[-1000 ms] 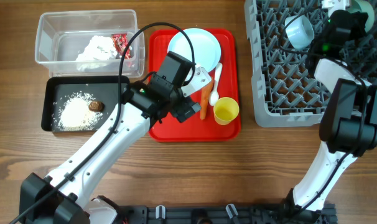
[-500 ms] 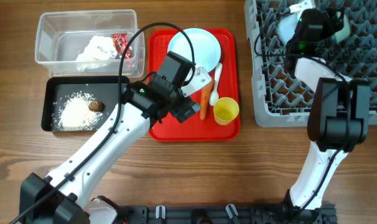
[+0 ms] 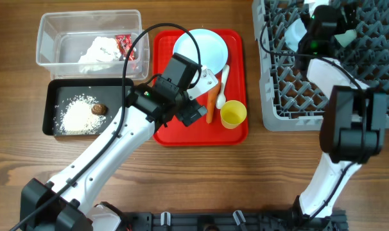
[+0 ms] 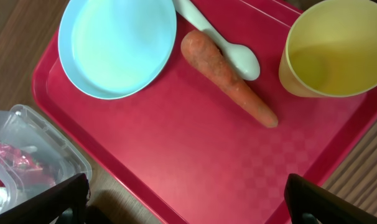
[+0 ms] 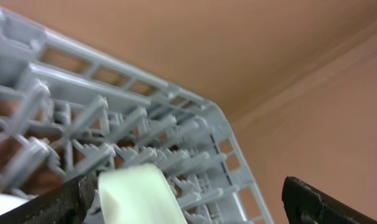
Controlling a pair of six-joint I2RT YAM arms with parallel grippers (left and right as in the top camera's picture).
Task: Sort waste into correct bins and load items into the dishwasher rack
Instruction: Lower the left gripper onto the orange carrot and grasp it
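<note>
The wooden desk (image 3: 194,186) carries everything. At its far right stands the grey dishwasher rack (image 3: 291,96), which runs out of the overhead view. The red tray (image 3: 236,133) lies in the middle. To its left is the clear plastic bin (image 3: 48,38), with the shallow black bin (image 3: 52,102) just in front of that.

The pale blue plate (image 3: 201,48) sits flat on the tray's far half. Crumpled white tissue (image 3: 101,51) fills the middle of the clear bin. A pale bowl (image 3: 296,29) rests among the rack's far pegs just left of the right arm, and a second pale bowl (image 3: 346,35) sits just right of it.

The left gripper (image 4: 188,202) hangs over the tray, its fingers spread wide and holding nothing. The right gripper (image 5: 188,196) is over the rack's far rows, also spread wide. A pale rim shows between its fingers, and I cannot tell whether it touches them.

The yellow cup (image 3: 233,114) stands upright at the tray's near right. The carrot (image 3: 211,106) lies beside it, touched by the white spoon (image 3: 223,82). Loose rice (image 3: 76,117) is heaped in the black bin. The red wrapper (image 3: 125,45) lies by the tissue, and the brown lump (image 3: 99,109) sits at the edge of the rice.
</note>
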